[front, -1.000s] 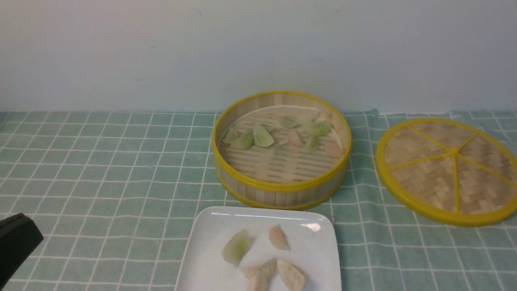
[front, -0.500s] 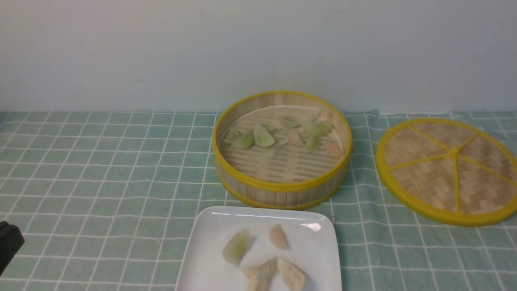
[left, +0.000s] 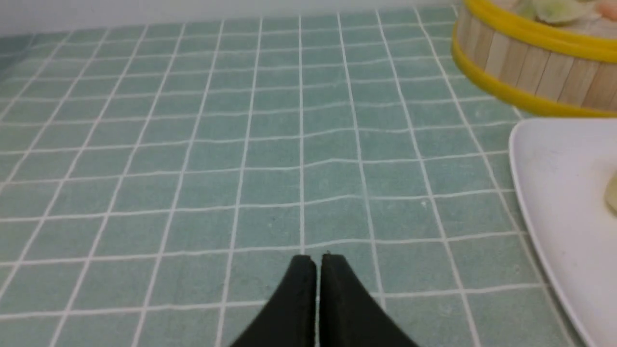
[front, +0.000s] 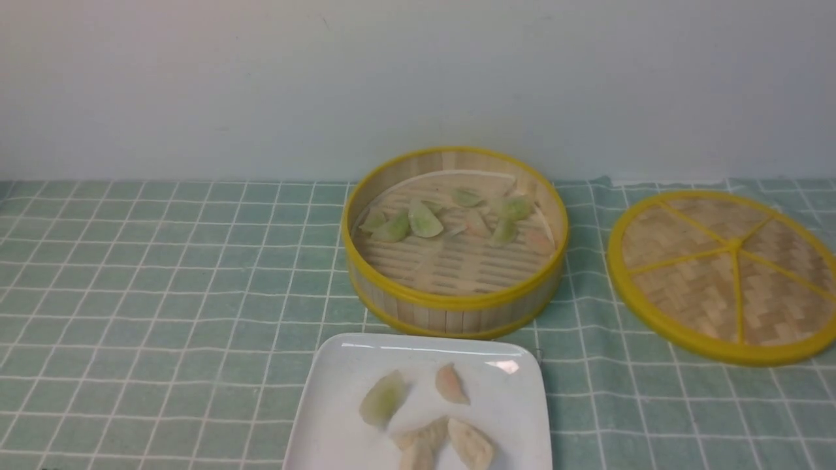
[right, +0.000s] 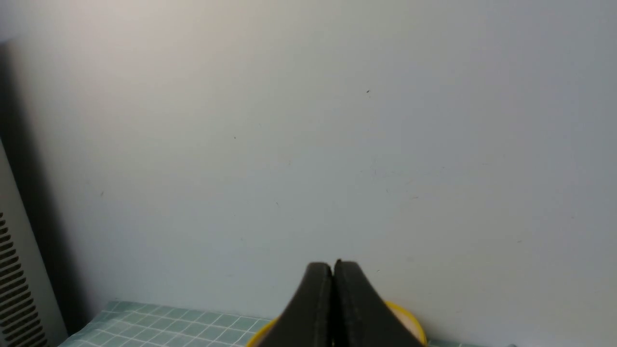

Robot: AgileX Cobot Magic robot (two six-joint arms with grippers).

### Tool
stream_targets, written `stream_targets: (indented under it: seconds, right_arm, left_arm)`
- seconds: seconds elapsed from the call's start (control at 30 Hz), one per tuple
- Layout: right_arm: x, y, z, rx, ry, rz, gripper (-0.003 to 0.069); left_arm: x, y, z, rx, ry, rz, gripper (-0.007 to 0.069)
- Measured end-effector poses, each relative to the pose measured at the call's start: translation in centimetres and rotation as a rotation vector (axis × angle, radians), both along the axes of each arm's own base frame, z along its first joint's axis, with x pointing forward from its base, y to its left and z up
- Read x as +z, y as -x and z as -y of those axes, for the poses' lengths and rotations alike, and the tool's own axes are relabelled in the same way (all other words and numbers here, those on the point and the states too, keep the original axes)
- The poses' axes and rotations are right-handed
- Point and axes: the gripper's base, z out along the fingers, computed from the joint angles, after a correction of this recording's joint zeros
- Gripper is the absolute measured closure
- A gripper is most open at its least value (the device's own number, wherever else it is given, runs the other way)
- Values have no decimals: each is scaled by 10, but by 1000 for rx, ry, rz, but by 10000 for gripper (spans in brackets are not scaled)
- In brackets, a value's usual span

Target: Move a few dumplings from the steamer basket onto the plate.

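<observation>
The steamer basket [front: 455,307] stands mid-table with several pale green and pinkish dumplings [front: 425,220] on its slats. In front of it lies the white plate [front: 330,418], holding one green dumpling [front: 382,398], one pinkish dumpling [front: 450,384] and two larger beige ones [front: 470,445]. Neither gripper shows in the front view. My left gripper [left: 318,258] is shut and empty, low over the cloth, to the left of the plate [left: 564,193] and the basket [left: 530,72]. My right gripper [right: 333,264] is shut and empty, facing the wall.
A flat woven lid with yellow spokes [front: 725,274] lies right of the basket. A green checked cloth [front: 163,274] covers the table, and a pale wall [front: 261,78] rises close behind. A yellow rim [right: 412,320] peeks from behind the right fingers.
The left gripper's black tip has slid out of the front view's lower left corner. Basket, plate and dumplings have stayed put.
</observation>
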Motion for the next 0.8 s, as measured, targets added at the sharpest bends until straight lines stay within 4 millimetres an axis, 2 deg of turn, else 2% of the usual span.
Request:
stream_targets:
  seconds: [0.8]
  right_arm:
    - [0,0,0,2,-8,-4,673]
  left_arm:
    - [0,0,1,-24,1,14,631]
